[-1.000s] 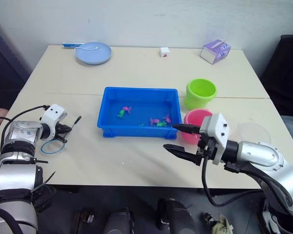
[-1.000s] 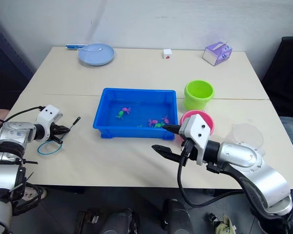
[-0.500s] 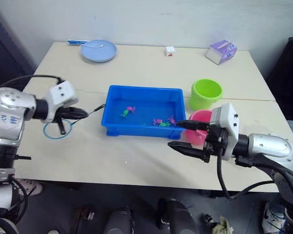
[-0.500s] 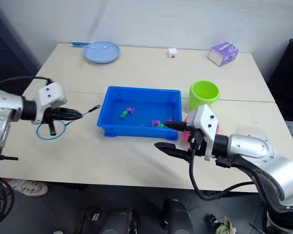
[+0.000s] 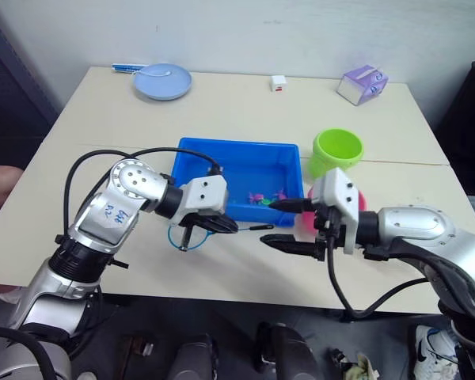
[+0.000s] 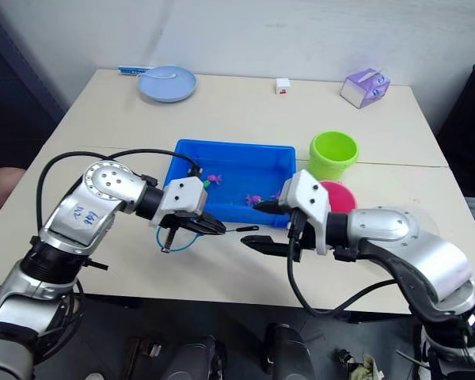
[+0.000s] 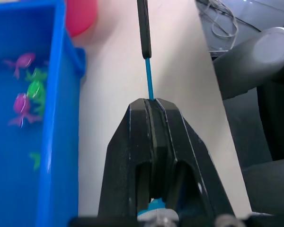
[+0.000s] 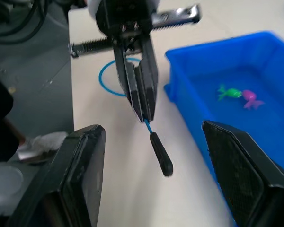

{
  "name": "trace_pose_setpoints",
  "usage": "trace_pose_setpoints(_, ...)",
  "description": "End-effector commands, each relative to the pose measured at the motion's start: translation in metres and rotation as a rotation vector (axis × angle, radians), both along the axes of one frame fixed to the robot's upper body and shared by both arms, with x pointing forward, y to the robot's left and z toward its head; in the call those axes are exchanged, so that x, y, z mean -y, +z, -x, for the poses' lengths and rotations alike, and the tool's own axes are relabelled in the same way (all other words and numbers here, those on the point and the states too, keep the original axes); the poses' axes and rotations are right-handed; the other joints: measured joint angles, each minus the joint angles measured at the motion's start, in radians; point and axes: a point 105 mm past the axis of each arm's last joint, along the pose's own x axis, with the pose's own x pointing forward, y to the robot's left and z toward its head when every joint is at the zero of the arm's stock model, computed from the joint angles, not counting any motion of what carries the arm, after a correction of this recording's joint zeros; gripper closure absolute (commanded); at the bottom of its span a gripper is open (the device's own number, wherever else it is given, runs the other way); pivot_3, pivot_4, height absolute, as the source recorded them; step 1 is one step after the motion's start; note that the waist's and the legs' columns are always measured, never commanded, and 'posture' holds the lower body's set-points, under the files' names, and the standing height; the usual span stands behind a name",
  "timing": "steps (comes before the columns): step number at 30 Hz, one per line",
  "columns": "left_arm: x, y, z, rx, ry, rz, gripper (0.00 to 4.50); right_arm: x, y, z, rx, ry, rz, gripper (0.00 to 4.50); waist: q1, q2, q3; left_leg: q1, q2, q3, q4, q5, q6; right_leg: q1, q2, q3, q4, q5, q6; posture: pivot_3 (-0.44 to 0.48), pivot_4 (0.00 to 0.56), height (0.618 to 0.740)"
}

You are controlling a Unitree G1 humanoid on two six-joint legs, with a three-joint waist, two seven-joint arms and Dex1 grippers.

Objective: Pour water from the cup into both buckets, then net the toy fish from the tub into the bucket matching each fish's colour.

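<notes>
Left eye view: the left gripper (image 5: 224, 226) was positioned over the table (image 5: 95, 119) just in front of the tub's (image 5: 191, 152) near wall, its fingers pressed together on the thin blue shaft of a small net (image 8: 149, 129). The net's black handle end (image 5: 260, 227) projected toward the right gripper (image 5: 283, 223), and its blue hoop (image 8: 110, 82) hung on the opposite side of the left gripper, low over the tabletop. The right gripper's fingers were spread wide, one above and one below the handle end, and touching nothing that could be seen.

The tub sat at the middle of the table holding the toy fish (image 6: 252, 198): a cluster of pink and green ones near its right end, and a pink and green pair (image 8: 239, 93) further left. The green bucket (image 5: 337, 152) stood just beside the tub's far right corner. The pink bucket (image 6: 340, 195) stood in front of it, partly hidden by the right arm. Contents of either bucket could not be determined.

A pale blue plate (image 5: 163, 81) lay at the far left of the table, a small white cube (image 5: 279, 82) at far centre, and a purple box (image 5: 362, 84) at the far right.
</notes>
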Motion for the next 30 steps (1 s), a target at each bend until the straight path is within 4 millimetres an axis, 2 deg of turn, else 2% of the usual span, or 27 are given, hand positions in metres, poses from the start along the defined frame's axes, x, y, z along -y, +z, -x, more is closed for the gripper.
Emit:
trace_pose_setpoints(1,0.008,0.008,-0.003,0.061,-0.041,0.022,4.5,-0.003,0.0,-0.002,0.034,0.005,0.02,0.82,0.001,0.0,0.0,0.0,0.0,0.0,0.0,0.0,0.0,0.0,0.0,0.0,0.0,0.0,0.0,0.0,0.15,0.739)
trace_pose_setpoints(3,0.011,0.009,-0.002,0.065,-0.058,0.032,4.5,-0.005,-0.003,-0.004,0.033,0.004,0.028,1.72,0.001,0.0,0.0,0.0,0.0,0.0,0.0,0.0,0.0,0.0,0.0,0.0,0.0,0.0,0.0,0.0,0.15,0.739)
trace_pose_setpoints(14,0.016,0.008,0.001,0.073,-0.091,0.038,4.5,-0.004,-0.008,-0.006,0.045,-0.005,0.053,1.72,0.001,0.0,0.0,0.0,0.0,-0.001,0.0,0.0,0.0,0.0,0.0,0.0,0.0,0.0,0.0,0.0,0.15,0.739)
trace_pose_setpoints(16,0.018,0.007,0.0,0.074,-0.091,0.042,4.5,-0.004,-0.007,-0.007,0.05,-0.008,0.053,2.24,0.001,0.0,0.0,0.0,0.0,-0.001,0.0,0.0,0.0,0.0,0.0,0.0,0.0,0.0,0.0,0.0,0.15,0.739)
trace_pose_setpoints(19,0.019,0.005,0.0,0.074,-0.091,0.041,4.5,-0.004,-0.005,-0.009,0.06,-0.018,0.046,3.49,0.001,0.0,0.0,0.0,0.0,-0.001,0.0,0.0,0.0,0.0,0.0,0.0,0.0,0.0,0.0,0.0,0.15,0.739)
trace_pose_setpoints(20,0.019,0.005,0.0,0.073,-0.091,0.041,4.5,-0.004,-0.005,-0.009,0.063,-0.02,0.045,3.76,0.001,0.0,0.0,0.0,0.0,-0.001,0.0,0.0,0.0,0.0,0.0,0.0,0.0,0.0,0.0,0.0,0.15,0.739)
trace_pose_setpoints(25,0.017,0.011,-0.007,0.033,-0.032,0.106,4.5,-0.001,-0.001,-0.009,0.09,-0.036,0.051,3.72,0.001,0.0,0.0,0.0,0.0,-0.001,0.0,0.0,0.0,0.0,0.0,0.0,0.0,0.0,0.0,0.0,0.15,0.739)
trace_pose_setpoints(26,0.015,0.016,-0.011,0.013,0.004,0.148,3.97,0.0,0.001,-0.009,0.104,-0.045,0.05,3.72,0.001,0.0,0.0,0.0,0.0,-0.001,0.0,0.0,0.0,0.0,0.0,0.0,0.0,0.0,0.0,0.0,0.15,0.739)
trace_pose_setpoints(28,0.007,0.027,-0.015,-0.06,0.065,0.239,3.47,0.004,0.008,-0.01,0.143,-0.077,0.051,3.72,0.001,0.0,0.0,-0.001,0.0,-0.001,0.001,0.0,0.0,0.0,0.0,0.0,0.0,0.0,0.0,0.0,0.15,0.739)
trace_pose_setpoints(30,-0.009,0.04,-0.02,-0.15,0.156,0.346,2.61,0.017,0.021,-0.013,0.204,-0.141,0.072,3.72,0.0,0.0,0.0,-0.001,0.0,-0.002,0.001,0.0,0.0,0.0,0.0,-0.001,0.0,0.0,0.0,0.0,0.15,0.739)
